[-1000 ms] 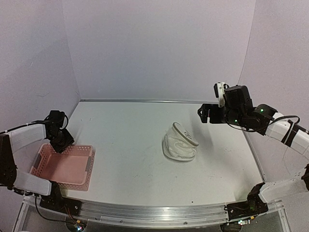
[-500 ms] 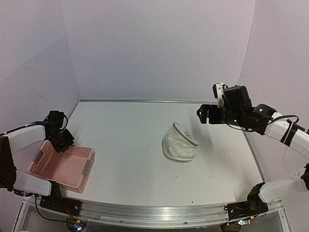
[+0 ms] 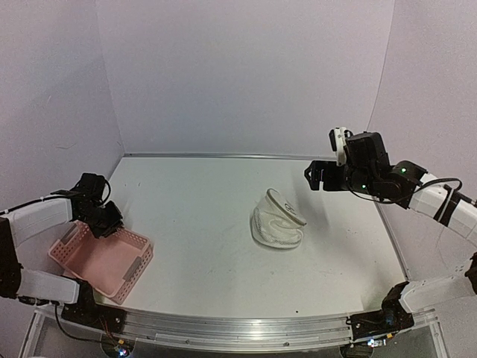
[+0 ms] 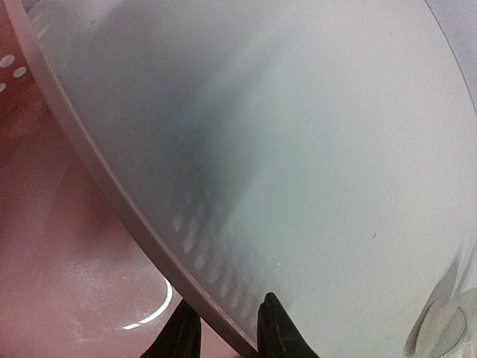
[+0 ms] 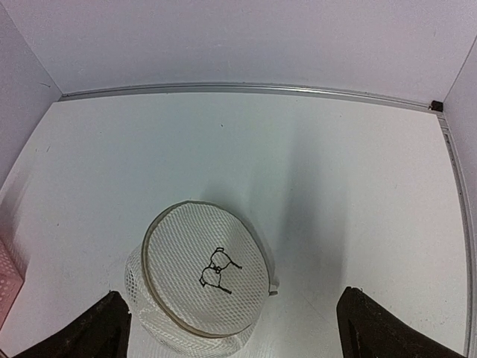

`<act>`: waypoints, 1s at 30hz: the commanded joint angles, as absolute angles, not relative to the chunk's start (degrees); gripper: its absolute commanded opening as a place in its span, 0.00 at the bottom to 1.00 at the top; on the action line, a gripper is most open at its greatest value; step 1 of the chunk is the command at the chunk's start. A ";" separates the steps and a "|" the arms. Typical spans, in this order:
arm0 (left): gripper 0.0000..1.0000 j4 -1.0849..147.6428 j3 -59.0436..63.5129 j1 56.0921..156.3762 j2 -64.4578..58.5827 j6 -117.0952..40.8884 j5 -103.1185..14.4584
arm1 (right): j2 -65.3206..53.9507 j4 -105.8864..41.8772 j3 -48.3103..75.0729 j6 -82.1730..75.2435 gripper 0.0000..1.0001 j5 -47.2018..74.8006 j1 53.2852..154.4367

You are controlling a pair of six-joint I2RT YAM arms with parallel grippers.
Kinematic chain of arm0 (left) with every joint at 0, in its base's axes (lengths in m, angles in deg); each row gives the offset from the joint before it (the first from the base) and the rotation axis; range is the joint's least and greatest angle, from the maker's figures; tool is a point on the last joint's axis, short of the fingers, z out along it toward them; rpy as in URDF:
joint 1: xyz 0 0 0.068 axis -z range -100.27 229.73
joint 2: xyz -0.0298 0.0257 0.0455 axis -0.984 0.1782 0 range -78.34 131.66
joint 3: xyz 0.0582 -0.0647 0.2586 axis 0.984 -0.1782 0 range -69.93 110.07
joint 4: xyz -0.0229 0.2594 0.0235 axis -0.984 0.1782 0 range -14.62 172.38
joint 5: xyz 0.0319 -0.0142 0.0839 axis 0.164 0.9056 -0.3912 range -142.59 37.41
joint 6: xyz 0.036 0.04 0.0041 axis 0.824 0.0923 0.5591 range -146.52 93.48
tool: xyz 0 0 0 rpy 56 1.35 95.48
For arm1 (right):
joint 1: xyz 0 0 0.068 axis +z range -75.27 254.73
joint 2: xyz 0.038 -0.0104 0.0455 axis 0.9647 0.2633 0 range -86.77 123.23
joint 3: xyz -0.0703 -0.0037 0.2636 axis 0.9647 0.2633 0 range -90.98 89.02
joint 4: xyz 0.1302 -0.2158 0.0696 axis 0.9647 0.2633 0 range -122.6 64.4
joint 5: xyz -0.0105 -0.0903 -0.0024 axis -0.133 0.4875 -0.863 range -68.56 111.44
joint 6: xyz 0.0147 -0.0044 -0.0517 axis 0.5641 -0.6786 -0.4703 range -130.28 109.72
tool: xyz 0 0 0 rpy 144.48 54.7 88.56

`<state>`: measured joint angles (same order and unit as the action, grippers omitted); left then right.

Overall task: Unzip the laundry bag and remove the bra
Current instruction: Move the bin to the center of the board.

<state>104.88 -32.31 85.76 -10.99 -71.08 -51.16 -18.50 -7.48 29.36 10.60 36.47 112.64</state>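
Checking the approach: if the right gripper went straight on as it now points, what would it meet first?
Probably the laundry bag, its printed round face tilted toward the right gripper; nothing shows in between, though depth is unclear.

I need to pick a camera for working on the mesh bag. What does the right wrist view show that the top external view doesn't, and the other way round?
Only the right wrist view shows the laundry bag's round face from above, with its black drawing readable. Only the top external view shows both arms, the left gripper closed on the pink basket's rim, and the open right gripper raised to the right of the bag. Both show the bag on the white table and some of the basket.
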 commanded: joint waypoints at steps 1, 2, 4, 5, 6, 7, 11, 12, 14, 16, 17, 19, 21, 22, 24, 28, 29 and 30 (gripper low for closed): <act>0.27 102.63 -31.28 89.89 -10.49 -70.92 -51.42 | -20.87 -9.14 29.91 10.53 0.98 37.34 112.70; 0.28 102.62 -30.92 91.12 -10.09 -71.36 -51.79 | -21.05 -9.13 30.07 10.53 0.98 37.37 112.70; 0.30 102.63 -30.22 92.72 -9.16 -71.97 -52.06 | -21.43 -9.13 30.41 10.61 0.98 37.37 112.75; 0.30 102.58 -29.87 93.29 -8.66 -72.18 -52.00 | -21.72 -9.13 30.58 10.64 0.98 37.35 112.72; 0.30 102.54 -29.48 93.78 -8.13 -72.26 -52.04 | -21.95 -9.13 30.71 10.61 0.98 37.36 112.70; 0.30 102.50 -28.96 94.36 -7.49 -72.12 -52.06 | -22.20 -9.13 30.88 10.61 0.98 37.40 112.70; 0.31 102.46 -26.52 96.46 -4.57 -71.09 -52.06 | -23.32 -9.13 31.57 10.73 0.98 37.58 112.71; 0.31 102.52 -25.96 97.00 -3.51 -70.82 -51.91 | -23.61 -9.13 31.80 10.79 0.98 37.64 112.75; 0.30 102.47 -24.49 97.86 -2.03 -70.13 -51.80 | -24.19 -9.13 32.07 10.90 0.98 37.59 112.70; 0.30 102.53 -22.93 98.94 -0.57 -69.51 -51.98 | -24.80 -9.13 32.38 10.95 0.98 37.57 112.70; 0.30 102.54 -22.21 99.52 0.16 -69.12 -52.05 | -25.21 -9.13 32.53 10.98 0.98 37.55 112.70; 0.30 102.54 -20.23 100.43 1.64 -68.54 -52.06 | -25.69 -9.13 32.75 11.07 0.98 37.46 112.71; 0.30 102.62 -18.55 101.06 3.31 -67.96 -52.04 | -25.90 -9.13 32.93 11.25 0.98 37.30 112.72; 0.30 102.63 -17.62 101.40 4.18 -67.63 -52.03 | -25.94 -9.13 32.94 11.23 0.98 37.23 112.71; 0.30 102.62 -15.43 102.41 6.26 -66.54 -52.00 | -25.95 -9.13 33.02 11.23 0.98 37.12 112.71; 0.30 102.79 -10.73 104.68 12.27 -64.00 -50.18 | -25.88 -9.13 32.94 11.29 0.98 36.82 112.70; 0.30 102.99 -9.54 105.15 13.67 -63.78 -49.87 | -25.86 -9.11 32.94 11.37 0.98 36.74 112.70; 0.30 103.12 -8.44 105.68 15.24 -63.48 -49.50 | -25.93 -9.05 32.94 11.42 0.98 36.65 112.70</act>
<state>104.24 -13.90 103.77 10.76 -66.42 -51.03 -24.88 -7.50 32.96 10.80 36.64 112.64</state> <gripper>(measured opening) 0.300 0.983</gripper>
